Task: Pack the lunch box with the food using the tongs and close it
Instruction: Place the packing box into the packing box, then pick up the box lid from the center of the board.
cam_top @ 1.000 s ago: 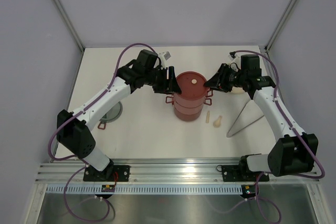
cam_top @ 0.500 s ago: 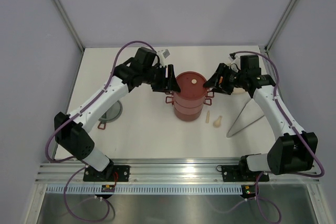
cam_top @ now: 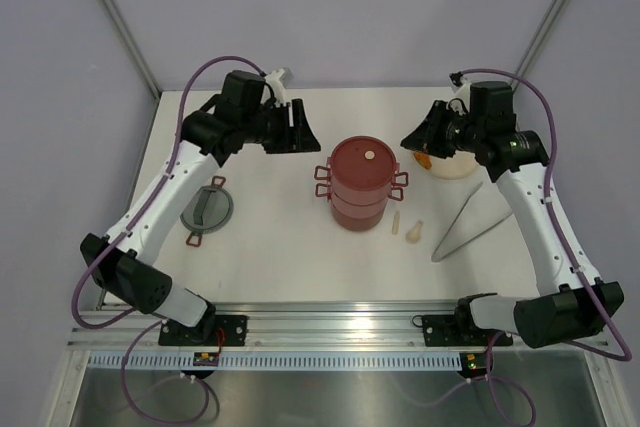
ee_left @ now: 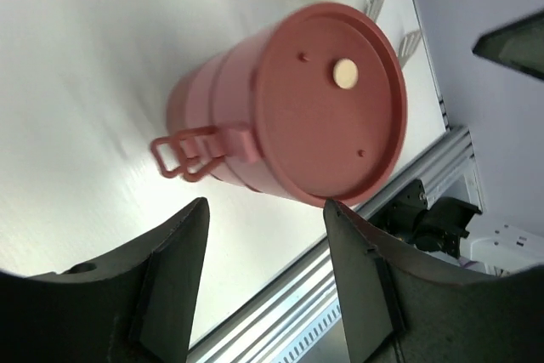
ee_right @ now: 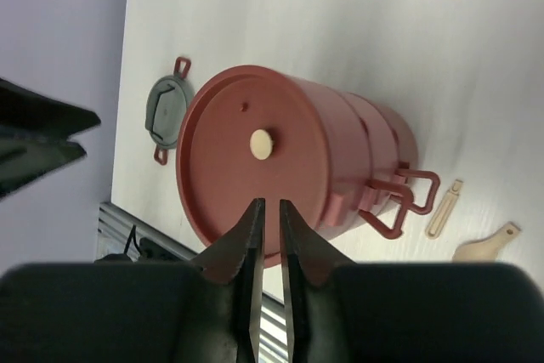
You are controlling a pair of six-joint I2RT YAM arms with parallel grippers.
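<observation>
1. White table, lilac walls; no legible writing anywhere.
2. Stacked lunch box mid-table, red disc lid on; grey lid lies left.
3. Tongs lie right.
4. Left gripper jaws apart, empty; right gripper nearly together, empty.

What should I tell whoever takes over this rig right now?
Left end effector: open, empty, raised left of the lunch box.
Right end effector: nearly shut, empty, raised right of it.
Lunch box: three tiers stacked mid-table, red disc lid on.
Done: tiers stacked and covered.
Left: grey top lid lies on the table to the left, not fitted. Tongs lie to the right; orange food remains on the cream plate.
</observation>
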